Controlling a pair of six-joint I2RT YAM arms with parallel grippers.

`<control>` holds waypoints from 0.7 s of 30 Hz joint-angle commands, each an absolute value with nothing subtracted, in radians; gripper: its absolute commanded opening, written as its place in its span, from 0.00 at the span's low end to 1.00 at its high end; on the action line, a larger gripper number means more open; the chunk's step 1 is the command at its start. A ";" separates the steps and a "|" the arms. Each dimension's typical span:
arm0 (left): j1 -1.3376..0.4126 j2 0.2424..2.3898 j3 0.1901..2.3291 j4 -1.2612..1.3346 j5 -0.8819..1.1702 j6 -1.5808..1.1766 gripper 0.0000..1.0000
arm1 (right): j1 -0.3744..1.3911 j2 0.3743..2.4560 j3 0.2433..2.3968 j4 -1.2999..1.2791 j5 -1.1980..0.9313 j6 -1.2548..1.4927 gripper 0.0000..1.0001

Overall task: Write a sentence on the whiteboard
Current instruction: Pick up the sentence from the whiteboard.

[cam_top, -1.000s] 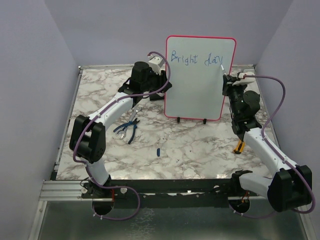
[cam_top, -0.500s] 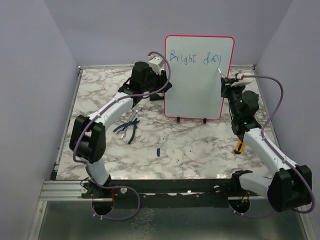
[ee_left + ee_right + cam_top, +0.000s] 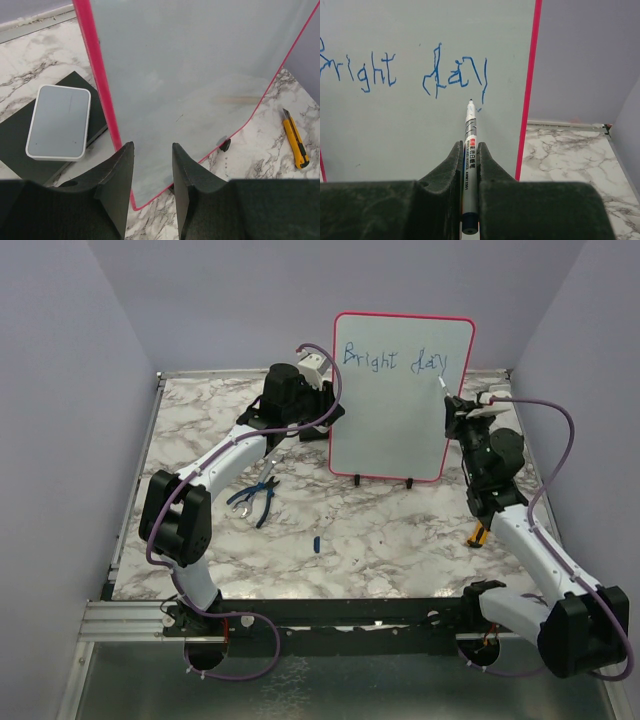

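My right tool (image 3: 470, 150) and the whiteboard (image 3: 400, 420) have shifted slightly rightward. The tool is clamped on the marker (image 3: 470, 120), keeping its tip just under "day" to continue the sentence (image 3: 405, 75). My left tool (image 3: 152, 147) hovers by the whiteboard's left edge, part open and holding nothing.

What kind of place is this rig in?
Probably a lab robot cell: marble-pattern table boxed in by plain lavender walls, aluminium rail along the near edge, whiteboard as a prop.
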State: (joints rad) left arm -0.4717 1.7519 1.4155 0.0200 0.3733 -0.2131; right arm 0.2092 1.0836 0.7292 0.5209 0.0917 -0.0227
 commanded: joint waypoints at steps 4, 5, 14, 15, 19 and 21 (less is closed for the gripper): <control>-0.477 1.702 1.407 0.029 0.368 -0.216 0.38 | 0.205 0.984 0.698 0.521 0.156 -0.020 0.01; -0.477 1.701 1.407 0.029 0.368 -0.215 0.38 | 0.205 0.983 0.701 0.522 0.175 -0.024 0.01; -0.477 1.703 1.407 0.029 0.370 -0.215 0.38 | 0.206 1.027 0.729 0.574 0.238 -0.050 0.01; -0.477 1.703 1.405 0.029 0.370 -0.214 0.38 | 0.206 1.032 0.733 0.578 0.241 -0.054 0.01; -0.477 1.702 1.405 0.029 0.368 -0.212 0.38 | 0.206 1.049 0.744 0.594 0.243 -0.068 0.01; -0.477 1.701 1.404 0.029 0.367 -0.212 0.38 | 0.205 1.049 0.745 0.601 0.243 -0.074 0.01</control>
